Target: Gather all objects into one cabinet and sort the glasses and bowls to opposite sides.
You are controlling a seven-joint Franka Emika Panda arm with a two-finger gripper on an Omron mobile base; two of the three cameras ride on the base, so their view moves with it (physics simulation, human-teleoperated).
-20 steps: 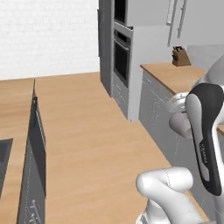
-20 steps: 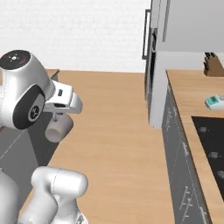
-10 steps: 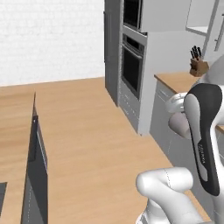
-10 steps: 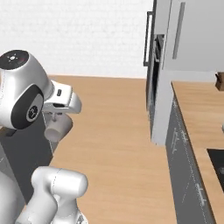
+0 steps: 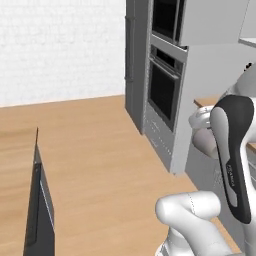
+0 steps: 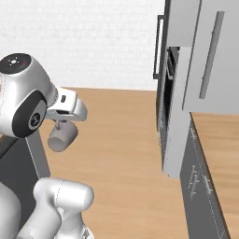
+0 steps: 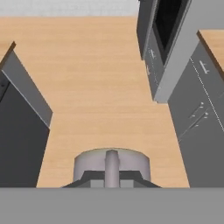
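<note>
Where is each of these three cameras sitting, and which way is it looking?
Left base view: behind the arm on its left, facing the built-in oven across the wooden floor; the white arm rises at lower right.
Right base view: behind on the right, facing the same oven tower; the arm rises at left, with a grey mug under its hand.
Hand view: on the hand, looking down at the floor, the mug between the gripper fingers.
All three share oven, floor and mug.
</note>
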